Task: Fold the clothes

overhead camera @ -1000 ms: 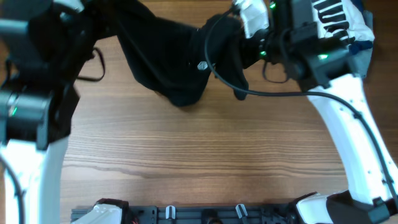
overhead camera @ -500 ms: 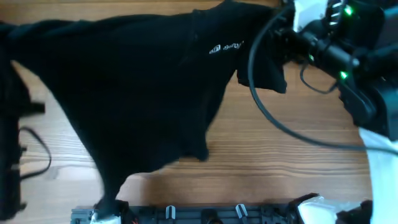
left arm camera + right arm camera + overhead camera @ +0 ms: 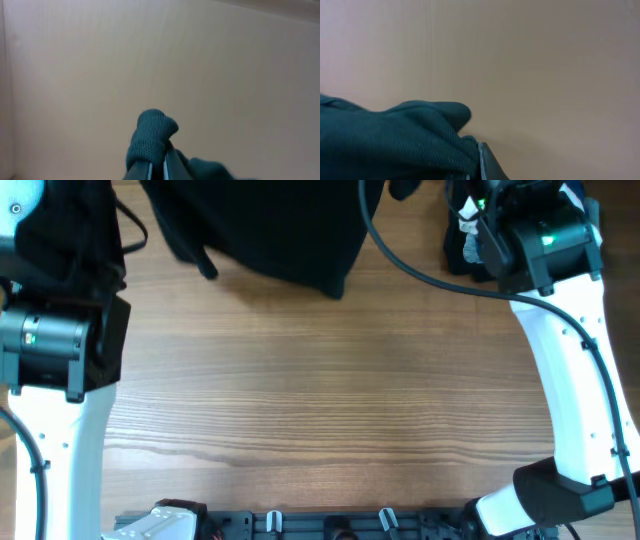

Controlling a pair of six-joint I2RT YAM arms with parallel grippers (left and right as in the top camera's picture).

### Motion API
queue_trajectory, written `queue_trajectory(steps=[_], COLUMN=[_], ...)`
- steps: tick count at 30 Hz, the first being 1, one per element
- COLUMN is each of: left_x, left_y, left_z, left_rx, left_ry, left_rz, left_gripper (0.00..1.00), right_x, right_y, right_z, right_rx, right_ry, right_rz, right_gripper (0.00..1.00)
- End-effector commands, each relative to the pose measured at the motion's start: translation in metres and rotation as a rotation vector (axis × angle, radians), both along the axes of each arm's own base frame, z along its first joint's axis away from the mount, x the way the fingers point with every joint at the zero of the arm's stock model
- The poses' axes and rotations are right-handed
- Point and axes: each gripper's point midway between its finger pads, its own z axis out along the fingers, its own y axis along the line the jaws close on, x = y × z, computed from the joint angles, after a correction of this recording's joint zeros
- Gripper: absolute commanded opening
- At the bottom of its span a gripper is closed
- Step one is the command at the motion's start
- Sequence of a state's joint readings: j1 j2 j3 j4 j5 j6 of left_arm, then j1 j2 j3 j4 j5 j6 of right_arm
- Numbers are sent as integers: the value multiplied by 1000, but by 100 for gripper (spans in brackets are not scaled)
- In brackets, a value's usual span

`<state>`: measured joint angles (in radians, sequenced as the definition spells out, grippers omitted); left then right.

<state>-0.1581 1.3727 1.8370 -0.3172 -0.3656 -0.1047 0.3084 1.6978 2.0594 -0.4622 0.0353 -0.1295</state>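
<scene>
Clothes (image 3: pixel 270 230) seemingly pinched by left fingers (image 3: pixel 144 172), right fingers (image 3: pixel 490 167).

The overhead view was brightly and evenly lit. The wooden table (image 3: pixel 320 410) was rendered sharp, and a soft shadow was cast below the clothes (image 3: pixel 270 230), whose folds were lost in blackness. Both wrist views were washed pale and slightly blurred.
</scene>
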Motion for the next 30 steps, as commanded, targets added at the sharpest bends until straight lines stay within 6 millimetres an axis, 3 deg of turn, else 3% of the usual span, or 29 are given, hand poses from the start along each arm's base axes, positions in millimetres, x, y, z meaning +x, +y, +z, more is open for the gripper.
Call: queue_trajectory(steps=[1, 4, 6, 7, 10, 15, 19, 23, 24, 25, 26, 27, 28, 30], left_x=[4, 6, -6, -15, -46, -86, -126, -139, -142, -144, -145, -146, -145, -142], left_y=[-8, -18, -16, -16, -17, -28, -34, -46, -46, -45, -45, -45, -46, -47], left_z=[-61, -154, -222, -247, -310, -387, -435, -454, -456, -458, -458, -458, -458, -459], left_rx=[83, 121, 65, 30, -67, -153, -254, -319, -320, -320, -319, -316, -313, -300], left_ry=[265, 624, 896, 1007, 1303, 1622, 1794, 1850, 1860, 1867, 1874, 1875, 1876, 1864], left_rz=[-46, -105, -87, -72, -20, -21, 25, -26, -25, -23, -22, -25, -35, -54], left_gripper=[4, 4, 4, 4, 4, 4, 4, 4, 6, 17, 40, 48, 58, 64], right_x=[0, -5, -23, -35, -72, -125, -169, -201, -209, -215, -222, -226, -226, -218], right_y=[-2, 20, 35, 40, 46, 38, 23, 14, 11, 11, 15, 18, 19, 23], right_z=[-36, -125, -184, -204, -243, -305, -362, -390, -396, -398, -398, -395, -393, -389], right_rx=[-44, -95, -97, -89, -80, -105, -102, -104, -109, -105, -97, -89, -85, -72], right_ry=[137, 437, 667, 763, 995, 1306, 1553, 1694, 1724, 1748, 1767, 1775, 1767, 1711], right_rz=[1, 123, 229, 271, 333, 304, 228, 196, 190, 197, 251, 292, 306, 322], right_gripper=[4, 4, 4, 4, 4, 4, 4, 4, 11, 27, 47, 63, 74, 75])
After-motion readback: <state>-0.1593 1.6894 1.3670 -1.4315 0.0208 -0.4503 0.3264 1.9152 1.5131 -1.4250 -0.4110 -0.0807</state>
